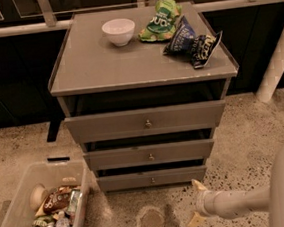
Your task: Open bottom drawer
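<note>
Grey wooden bottom drawer (152,178), narrowest of three fronts with a small round metal knob (152,180) at centre, sits just up-left of the robot's gripper (196,203). The claw's two yellow-tipped fingers are spread wide, holding nothing, with only speckled stone floor (235,146) between claw and drawer. Farther left stands a clear plastic bin (19,197) of cans and packets, and high above on the cabinet top are a white round bowl (118,31), a green crisp bag (161,20) and a dark blue crisp bag (193,42).

The bottom drawer (123,181) is matt wood (metal knob (152,180)); the smooth tool (197,203) hangs over rough speckled floor (245,145).
</note>
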Tool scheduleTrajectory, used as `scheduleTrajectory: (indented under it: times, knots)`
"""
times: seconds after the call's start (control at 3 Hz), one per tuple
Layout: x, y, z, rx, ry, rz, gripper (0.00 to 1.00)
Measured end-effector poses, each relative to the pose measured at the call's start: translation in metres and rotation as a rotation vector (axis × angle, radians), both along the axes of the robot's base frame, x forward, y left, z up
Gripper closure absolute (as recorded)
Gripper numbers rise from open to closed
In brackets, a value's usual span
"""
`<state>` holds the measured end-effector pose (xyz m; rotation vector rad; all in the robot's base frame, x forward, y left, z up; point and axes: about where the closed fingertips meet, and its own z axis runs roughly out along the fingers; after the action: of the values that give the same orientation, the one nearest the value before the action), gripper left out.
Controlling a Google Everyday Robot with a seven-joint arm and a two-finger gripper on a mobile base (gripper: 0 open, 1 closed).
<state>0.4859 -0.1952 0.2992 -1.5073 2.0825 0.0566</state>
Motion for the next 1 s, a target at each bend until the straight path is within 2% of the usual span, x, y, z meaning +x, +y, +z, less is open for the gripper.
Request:
scheduleTrajectory:
  times: [0.33, 0.67, 1.0]
  knots:
    - [0.058, 0.003, 0.028, -0.063, -0.134, -0.025, 0.00]
    - [0.080, 0.007, 0.039, -0.056, -0.204, -0.058, 0.00]
    - [0.079, 0.007, 0.039, -0.056, -0.204, -0.057, 0.00]
